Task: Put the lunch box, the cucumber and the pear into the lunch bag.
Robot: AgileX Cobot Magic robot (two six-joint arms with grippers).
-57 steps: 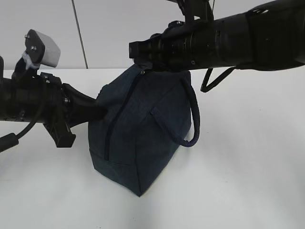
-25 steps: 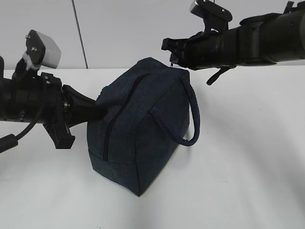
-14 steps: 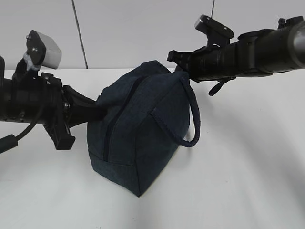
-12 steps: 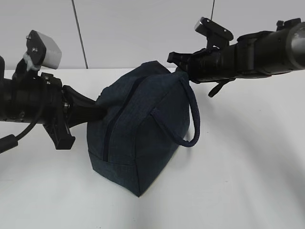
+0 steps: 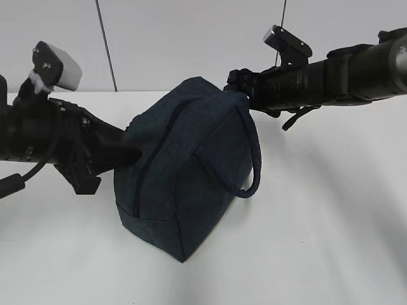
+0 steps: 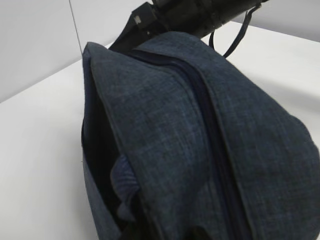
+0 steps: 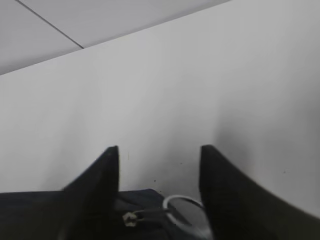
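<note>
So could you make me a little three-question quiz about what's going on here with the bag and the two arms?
1. True or false: the zipper on the lunch bag is closed.
2. What lies between the right gripper fingertips? A) a pear B) the silver ring pull C) a cucumber
3. Fill in: the left gripper is at the bag's ___ end in the exterior view.

Key: 1 true. 2 B; the jaws stand apart around it. 3 left.
</note>
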